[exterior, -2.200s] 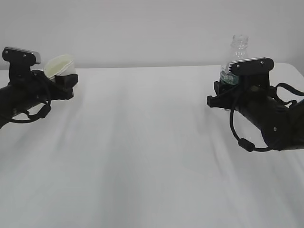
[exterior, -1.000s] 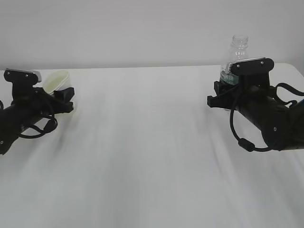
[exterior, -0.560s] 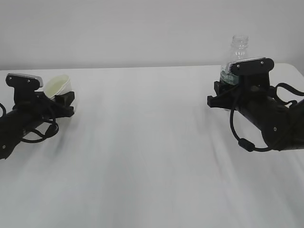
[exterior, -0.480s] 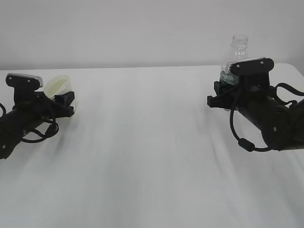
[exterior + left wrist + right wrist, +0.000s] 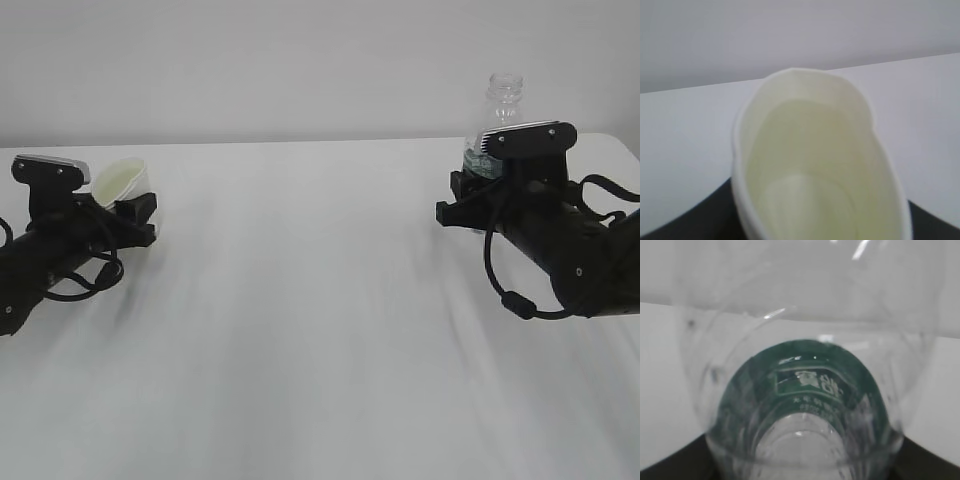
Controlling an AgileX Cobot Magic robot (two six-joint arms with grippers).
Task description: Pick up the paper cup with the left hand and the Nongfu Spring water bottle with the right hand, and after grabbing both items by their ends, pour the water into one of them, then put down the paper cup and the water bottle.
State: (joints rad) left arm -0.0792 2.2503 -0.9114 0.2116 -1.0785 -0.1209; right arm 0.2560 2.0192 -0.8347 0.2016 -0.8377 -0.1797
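The paper cup, off-white with a pale yellowish inside, sits tilted in my left gripper, which is shut on its lower part, low over the white table. I cannot tell whether the cup touches the table. The left wrist view is filled by the paper cup, its rim squeezed into an oval. My right gripper is shut on the Nongfu Spring water bottle, which stands upright with its open neck above the arm. From above, the water bottle shows its green label through clear plastic.
The table's back edge meets a plain pale wall. The right arm's black cables loop down toward the tabletop. Wide bare tabletop lies between the two arms.
The left arm came down and inward with the cup, then held still for the last half second. The right arm and bottle have not moved.
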